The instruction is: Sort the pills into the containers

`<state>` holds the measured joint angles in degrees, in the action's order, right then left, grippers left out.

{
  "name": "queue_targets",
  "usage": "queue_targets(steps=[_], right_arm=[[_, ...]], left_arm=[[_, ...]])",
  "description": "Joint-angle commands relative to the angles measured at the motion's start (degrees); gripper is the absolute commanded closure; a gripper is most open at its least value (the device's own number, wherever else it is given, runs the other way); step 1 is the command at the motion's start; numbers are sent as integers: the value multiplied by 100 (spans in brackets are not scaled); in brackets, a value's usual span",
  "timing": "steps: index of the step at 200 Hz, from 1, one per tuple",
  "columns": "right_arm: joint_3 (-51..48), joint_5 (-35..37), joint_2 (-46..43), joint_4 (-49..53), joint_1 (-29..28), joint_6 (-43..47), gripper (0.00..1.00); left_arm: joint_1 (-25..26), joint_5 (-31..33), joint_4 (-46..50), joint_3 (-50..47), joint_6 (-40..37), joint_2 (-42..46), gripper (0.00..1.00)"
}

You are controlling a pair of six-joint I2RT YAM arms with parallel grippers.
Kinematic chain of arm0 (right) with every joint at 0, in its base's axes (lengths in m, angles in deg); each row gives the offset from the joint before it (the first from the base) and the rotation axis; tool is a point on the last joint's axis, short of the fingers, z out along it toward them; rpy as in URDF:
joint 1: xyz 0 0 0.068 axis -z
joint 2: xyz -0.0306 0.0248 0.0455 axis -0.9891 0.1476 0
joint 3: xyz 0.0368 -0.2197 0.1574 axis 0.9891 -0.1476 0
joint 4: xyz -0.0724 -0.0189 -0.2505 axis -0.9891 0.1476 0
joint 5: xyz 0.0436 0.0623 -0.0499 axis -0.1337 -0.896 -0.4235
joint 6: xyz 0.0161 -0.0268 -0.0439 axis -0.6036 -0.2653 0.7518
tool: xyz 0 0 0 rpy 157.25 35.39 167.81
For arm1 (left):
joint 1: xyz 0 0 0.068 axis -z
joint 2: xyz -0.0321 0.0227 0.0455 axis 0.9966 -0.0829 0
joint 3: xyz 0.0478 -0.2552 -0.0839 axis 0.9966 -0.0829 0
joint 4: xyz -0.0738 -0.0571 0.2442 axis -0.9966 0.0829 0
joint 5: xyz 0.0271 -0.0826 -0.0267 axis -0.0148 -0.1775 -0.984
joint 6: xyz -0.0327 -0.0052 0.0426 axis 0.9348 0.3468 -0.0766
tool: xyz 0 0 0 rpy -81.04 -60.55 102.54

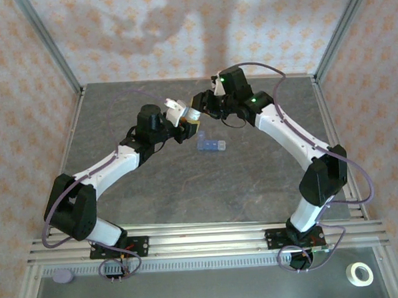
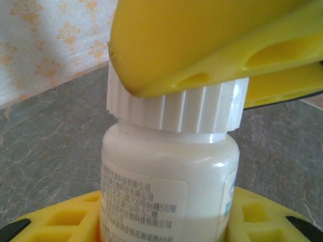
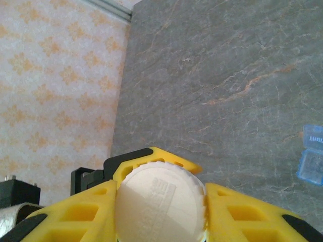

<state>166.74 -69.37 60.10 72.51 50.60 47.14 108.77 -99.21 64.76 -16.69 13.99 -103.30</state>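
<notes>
Gripping the white bottle (image 2: 169,186) by its body, the left gripper (image 2: 166,229) is closed on it, while the right gripper (image 3: 161,217) clamps its cap (image 2: 176,108). The blue containers (image 1: 210,146) lie on the table (image 1: 154,185) near both grippers.

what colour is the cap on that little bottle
White, ribbed with vertical ridges; the cap on the bottle shows best in the left wrist view.

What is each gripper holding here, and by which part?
Both hold the white bottle: the left gripper clamps its body, the right gripper grips its ribbed cap.
</notes>
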Motion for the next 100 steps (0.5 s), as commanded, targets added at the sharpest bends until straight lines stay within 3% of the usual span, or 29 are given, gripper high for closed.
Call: queue_targets(steps=[1, 46, 100], right_arm=[[39, -497, 101, -218, 217, 819, 62], [-533, -2111, -28, -1488, 735, 1648, 60], [-602, -2048, -107, -1414, 741, 1652, 60]], left_arm=[[-19, -382, -180, 180, 153, 139, 100], [-32, -821, -453, 12, 611, 293, 100], [-63, -1010, -737, 25, 905, 171, 100]])
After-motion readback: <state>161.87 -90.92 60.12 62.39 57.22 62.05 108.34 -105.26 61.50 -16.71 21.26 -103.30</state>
